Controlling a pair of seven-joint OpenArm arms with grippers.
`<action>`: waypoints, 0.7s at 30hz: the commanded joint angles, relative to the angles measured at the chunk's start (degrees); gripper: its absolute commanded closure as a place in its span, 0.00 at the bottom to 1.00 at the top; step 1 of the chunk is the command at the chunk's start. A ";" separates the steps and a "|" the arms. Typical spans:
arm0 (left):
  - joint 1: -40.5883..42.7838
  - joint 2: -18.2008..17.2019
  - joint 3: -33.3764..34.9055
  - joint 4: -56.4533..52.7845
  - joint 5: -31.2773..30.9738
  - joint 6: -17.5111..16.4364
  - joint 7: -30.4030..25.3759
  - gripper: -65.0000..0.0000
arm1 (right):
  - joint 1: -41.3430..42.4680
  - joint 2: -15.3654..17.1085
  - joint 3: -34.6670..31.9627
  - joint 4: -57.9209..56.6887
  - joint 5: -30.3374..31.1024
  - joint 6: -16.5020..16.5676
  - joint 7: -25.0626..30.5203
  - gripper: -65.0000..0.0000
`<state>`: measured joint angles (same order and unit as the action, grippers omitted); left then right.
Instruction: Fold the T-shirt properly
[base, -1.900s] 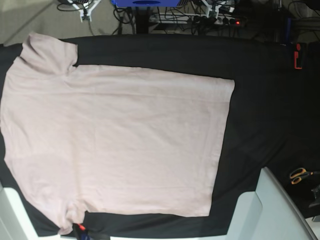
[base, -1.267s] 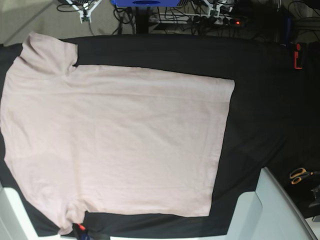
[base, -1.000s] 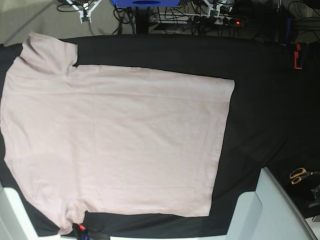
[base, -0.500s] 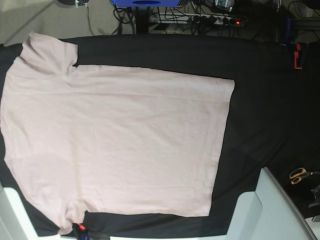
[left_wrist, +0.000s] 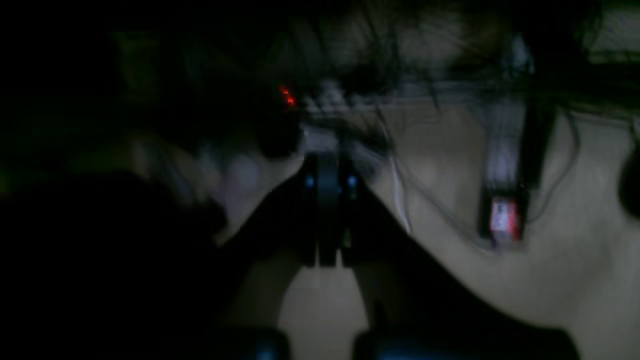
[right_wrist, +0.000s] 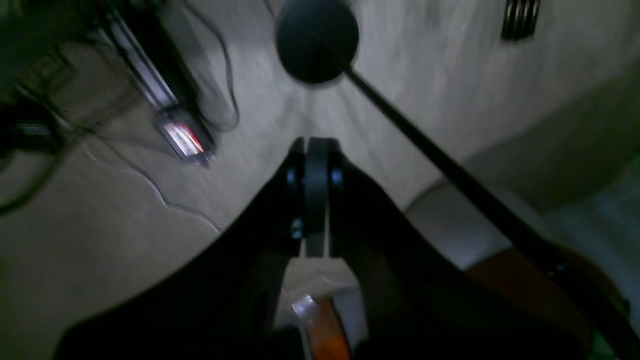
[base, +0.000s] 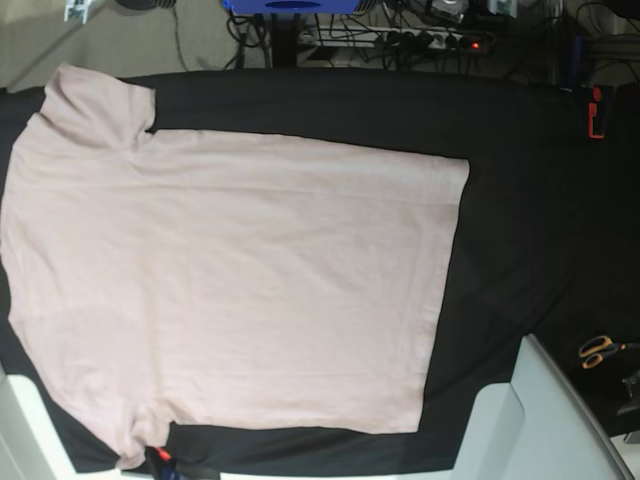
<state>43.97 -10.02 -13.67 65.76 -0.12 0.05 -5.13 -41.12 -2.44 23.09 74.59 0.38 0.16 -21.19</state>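
The pale pink T-shirt (base: 230, 280) lies flat on the black table cloth (base: 520, 200), collar end at the left and hem at the right. One sleeve (base: 95, 105) points up at the top left, the other (base: 140, 440) is at the bottom left. My left gripper (left_wrist: 327, 170) is shut and empty, over floor and cables beyond the table. My right gripper (right_wrist: 315, 155) is shut and empty, also over the floor. Neither wrist view shows the shirt. In the base view only small white arm parts show at the top edge.
Orange-handled scissors (base: 598, 350) lie at the right edge. A red object (base: 596, 112) sits at the top right. A pale grey box (base: 540, 420) stands at the bottom right. Cables and a power strip (base: 400, 40) lie on the floor behind the table.
The shirt has not moved. The white arm parts at the top edge of the base view have shifted outward, one to the left and one to the right.
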 joint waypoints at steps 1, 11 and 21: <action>1.62 -0.57 -1.67 3.30 -0.01 0.52 -0.90 1.00 | -1.29 -0.33 2.71 4.75 -0.25 -0.56 1.01 0.98; 4.08 -3.65 -8.53 29.76 -24.10 -5.72 -0.11 1.00 | 0.73 -3.06 7.72 35.61 3.35 2.25 -8.22 0.83; -7.88 -5.41 -8.88 35.03 -26.03 -12.23 19.76 0.91 | 22.44 -2.53 29.08 33.33 27.09 32.14 -37.14 0.26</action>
<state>35.79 -15.11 -22.48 100.03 -25.63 -11.77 15.05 -18.76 -5.58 52.01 107.15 26.68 32.03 -59.13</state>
